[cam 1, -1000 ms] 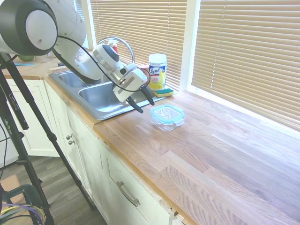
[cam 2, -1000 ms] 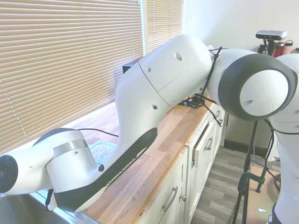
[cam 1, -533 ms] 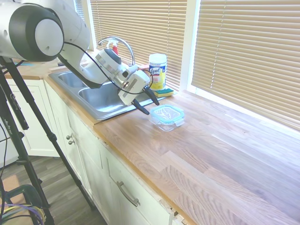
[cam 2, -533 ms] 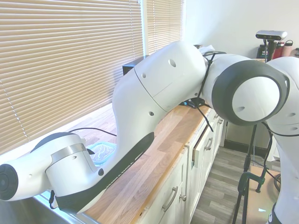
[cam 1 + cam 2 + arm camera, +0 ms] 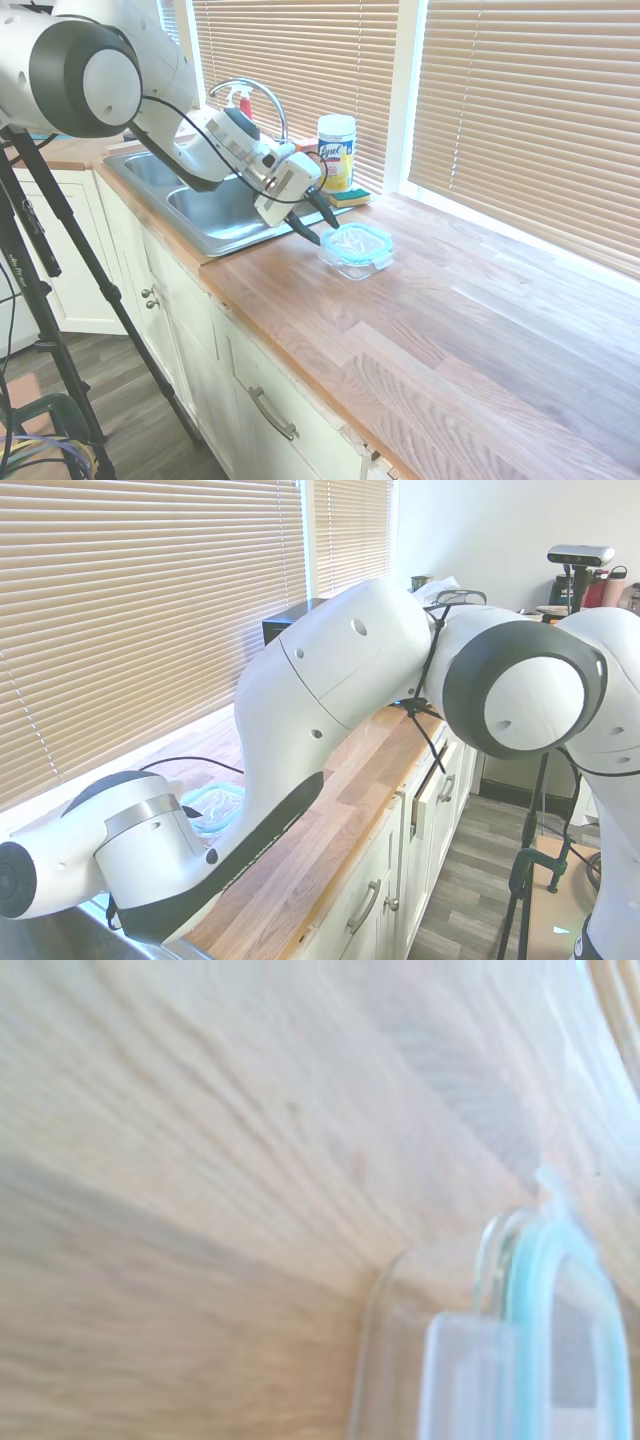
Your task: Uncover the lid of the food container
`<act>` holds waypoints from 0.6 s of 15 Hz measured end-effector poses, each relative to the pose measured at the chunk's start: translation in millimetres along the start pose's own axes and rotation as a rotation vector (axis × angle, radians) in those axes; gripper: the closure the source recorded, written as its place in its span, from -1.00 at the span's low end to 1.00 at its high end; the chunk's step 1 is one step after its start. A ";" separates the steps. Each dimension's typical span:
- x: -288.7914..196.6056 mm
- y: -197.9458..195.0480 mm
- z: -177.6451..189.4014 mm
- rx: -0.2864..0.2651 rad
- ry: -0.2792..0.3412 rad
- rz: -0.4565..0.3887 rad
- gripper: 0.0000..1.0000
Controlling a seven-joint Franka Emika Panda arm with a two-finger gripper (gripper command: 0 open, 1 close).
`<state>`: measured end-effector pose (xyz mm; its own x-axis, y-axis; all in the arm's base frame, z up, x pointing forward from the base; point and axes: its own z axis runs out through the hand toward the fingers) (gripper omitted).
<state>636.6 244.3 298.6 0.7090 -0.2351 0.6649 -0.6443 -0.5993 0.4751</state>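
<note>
I am closing my claw, fingers spread and empty, onto the sink-side edge of the food container; a second ago it hung back over the sink, so the grasp is near. The lid is sitting on the container, on the counter. My wrist view is showing the lid's teal rim and tab close; the second exterior view is hiding most behind my arm.

Pretty bright daylight coming through the blinds, a bit washed out. Wrist view is super blurry, the lid totally soft.
</note>
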 end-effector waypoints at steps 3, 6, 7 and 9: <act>4.4 2.8 6.7 -0.013 0.003 0.011 1.00; 5.8 3.9 11.3 -0.019 0.000 0.013 1.00; 5.6 3.5 10.4 -0.017 0.001 0.013 1.00; 4.5 2.4 7.9 -0.013 0.003 0.011 1.00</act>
<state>640.5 235.7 298.1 0.7012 -0.2394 0.6716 -0.6555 -0.5870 0.4751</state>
